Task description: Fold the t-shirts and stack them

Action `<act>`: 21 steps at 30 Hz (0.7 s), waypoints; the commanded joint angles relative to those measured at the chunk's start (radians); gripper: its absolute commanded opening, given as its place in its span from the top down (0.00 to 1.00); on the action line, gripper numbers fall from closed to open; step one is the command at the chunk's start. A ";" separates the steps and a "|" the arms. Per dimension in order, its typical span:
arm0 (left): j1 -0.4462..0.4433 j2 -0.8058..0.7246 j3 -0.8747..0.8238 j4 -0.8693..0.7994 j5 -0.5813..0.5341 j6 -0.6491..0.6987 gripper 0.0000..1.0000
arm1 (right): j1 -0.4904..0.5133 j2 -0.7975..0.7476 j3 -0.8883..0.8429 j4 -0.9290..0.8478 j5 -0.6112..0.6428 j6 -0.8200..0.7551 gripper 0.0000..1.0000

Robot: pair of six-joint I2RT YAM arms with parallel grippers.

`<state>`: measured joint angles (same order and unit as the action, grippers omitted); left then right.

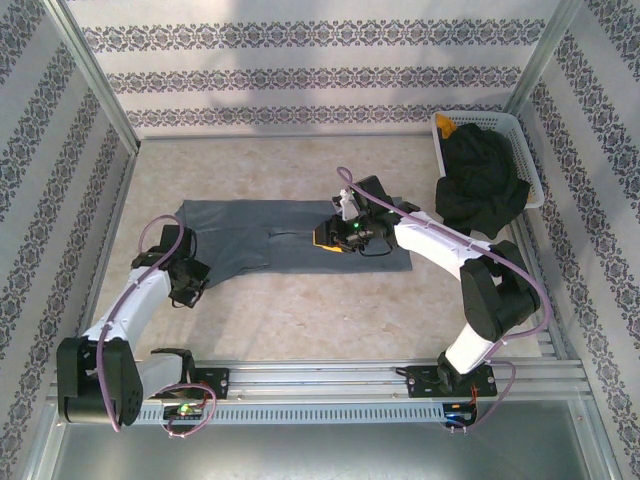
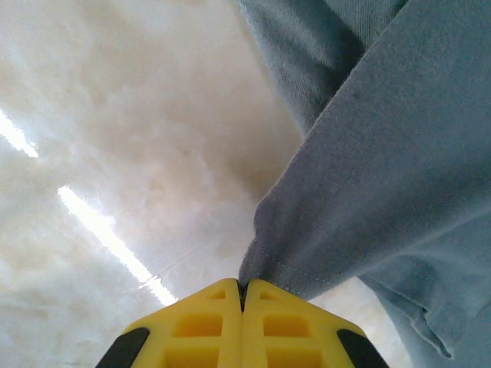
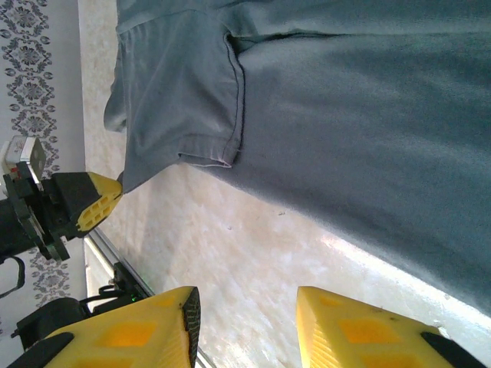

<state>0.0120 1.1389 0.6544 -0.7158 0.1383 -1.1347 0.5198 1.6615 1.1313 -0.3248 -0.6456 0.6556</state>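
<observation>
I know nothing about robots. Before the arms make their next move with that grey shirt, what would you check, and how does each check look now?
1. Left claw pinching an edge of the grey shirt: ok, shut on it.
2. Right claw gripping cloth: not ok, open, holding nothing.
3. Shirt folded lengthwise on the table: ok, in a long strip.
4. Black shirt out of the way: ok, heaped in the basket.
5. Pinch firm enough to lift: cannot tell.
</observation>
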 commanded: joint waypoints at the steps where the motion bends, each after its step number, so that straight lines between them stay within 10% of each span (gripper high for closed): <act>1: -0.012 -0.016 -0.035 -0.073 -0.014 -0.014 1.00 | -0.003 0.001 0.010 -0.008 -0.012 -0.014 0.61; 3: -0.012 -0.012 -0.048 -0.054 -0.004 -0.014 0.97 | -0.004 0.002 0.010 -0.006 -0.012 -0.012 0.61; 7: -0.015 0.013 -0.003 -0.060 -0.028 0.016 0.57 | -0.003 0.003 0.009 0.014 -0.036 -0.007 0.61; 15: -0.223 0.189 0.243 0.142 0.013 0.268 0.72 | -0.001 -0.007 -0.006 0.047 -0.056 0.002 0.61; 21: -0.379 0.451 0.403 0.159 0.043 0.504 0.64 | -0.002 -0.026 -0.031 0.126 -0.112 0.030 0.57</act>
<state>-0.3244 1.5253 1.0321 -0.5743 0.1600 -0.7979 0.5194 1.6611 1.1229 -0.2630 -0.7055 0.6655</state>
